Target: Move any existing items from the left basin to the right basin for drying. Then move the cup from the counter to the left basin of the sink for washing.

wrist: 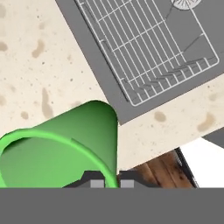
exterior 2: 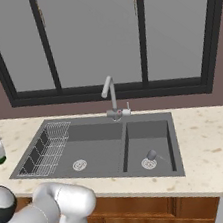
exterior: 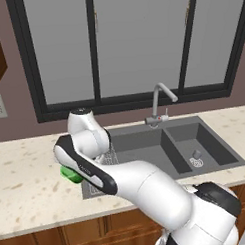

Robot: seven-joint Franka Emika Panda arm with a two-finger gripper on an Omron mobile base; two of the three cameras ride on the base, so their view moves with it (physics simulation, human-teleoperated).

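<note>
The claw (wrist: 108, 181) is clenched on the rim of the green cup (wrist: 65, 144), which hangs beneath it above the counter (wrist: 39, 65), with the sink's wire rack (wrist: 148, 48) just beyond.

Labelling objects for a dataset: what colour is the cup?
Bright green cup, clearest in the hand view.

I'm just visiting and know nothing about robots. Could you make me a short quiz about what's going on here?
1. True or false: the gripper is shut on the cup's rim.
2. Which basin holds the small grey knob? A) left B) right
3. What white thing sits in the left basin?

Key: 1 true; 2 B, the right basin; 3 a wire rack.
</note>
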